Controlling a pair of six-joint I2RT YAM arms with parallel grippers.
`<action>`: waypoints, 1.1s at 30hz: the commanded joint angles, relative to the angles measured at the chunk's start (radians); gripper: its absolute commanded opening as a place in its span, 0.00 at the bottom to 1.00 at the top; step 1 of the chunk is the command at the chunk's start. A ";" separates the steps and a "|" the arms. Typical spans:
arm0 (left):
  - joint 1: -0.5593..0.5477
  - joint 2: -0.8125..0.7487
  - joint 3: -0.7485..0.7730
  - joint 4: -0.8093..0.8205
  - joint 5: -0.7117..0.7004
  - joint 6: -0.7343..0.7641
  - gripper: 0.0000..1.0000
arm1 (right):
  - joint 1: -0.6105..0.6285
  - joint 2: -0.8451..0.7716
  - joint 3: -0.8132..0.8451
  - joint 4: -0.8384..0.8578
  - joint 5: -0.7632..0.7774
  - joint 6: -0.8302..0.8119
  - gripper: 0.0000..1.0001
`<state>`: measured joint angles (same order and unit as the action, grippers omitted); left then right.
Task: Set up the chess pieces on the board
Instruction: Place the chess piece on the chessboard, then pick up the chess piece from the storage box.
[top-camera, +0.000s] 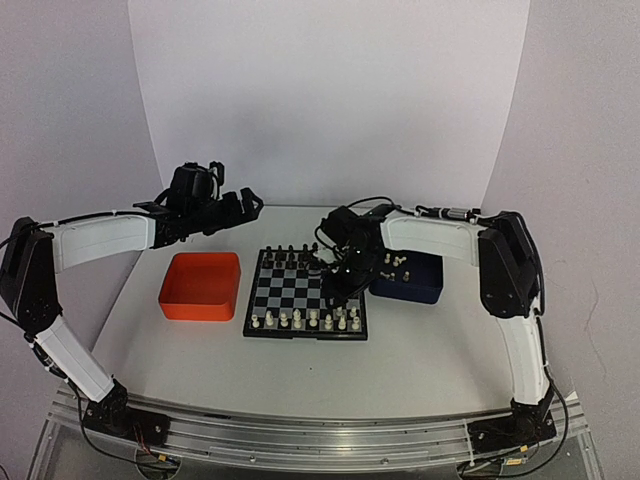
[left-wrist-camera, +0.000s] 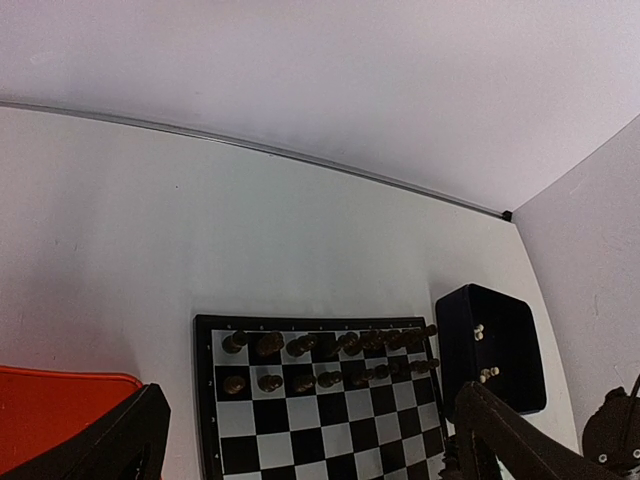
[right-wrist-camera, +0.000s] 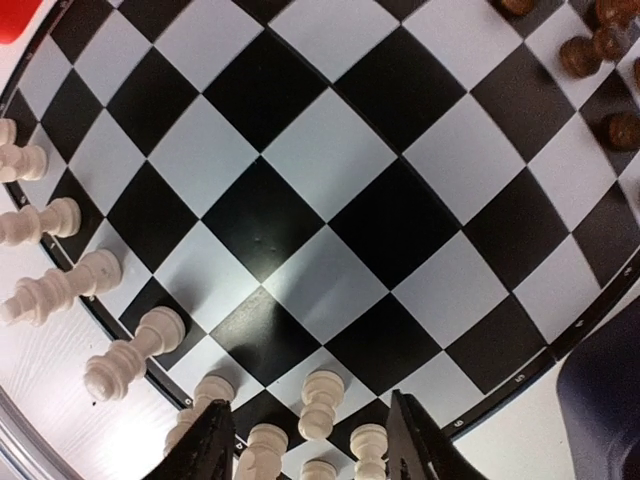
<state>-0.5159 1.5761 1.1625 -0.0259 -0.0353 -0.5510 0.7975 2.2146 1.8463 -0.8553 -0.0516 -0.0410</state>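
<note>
We see the right hand (right-wrist-camera: 312, 445) low over the near right part of the board (top-camera: 290, 292). Its fingers are half spread on either side of a white pawn (right-wrist-camera: 320, 402), which stands free between them, so the hand grips nothing. The other white pieces (top-camera: 300, 320) stand along the board's near edge, and a few more are in the blue tray (top-camera: 428, 290) just right of the board. Black pieces (top-camera: 290, 258) fill the two far rows. The left hand (top-camera: 240, 206) hangs above the tabletop (top-camera: 420, 350) beyond the orange tray (top-camera: 200, 287), which sits left of the board; its fingers are spread wide and empty.
</note>
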 joint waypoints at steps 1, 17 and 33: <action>0.002 -0.054 -0.013 0.021 0.001 -0.001 1.00 | 0.002 -0.142 0.069 0.001 0.050 0.033 0.69; 0.002 -0.045 0.009 0.002 -0.031 0.010 1.00 | -0.351 -0.062 0.071 0.015 0.077 0.064 0.72; 0.002 0.011 0.066 -0.033 -0.037 0.013 1.00 | -0.422 0.142 0.238 0.014 0.079 -0.009 0.46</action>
<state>-0.5159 1.5713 1.1689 -0.0524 -0.0563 -0.5499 0.3775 2.3320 2.0269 -0.8368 0.0072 -0.0136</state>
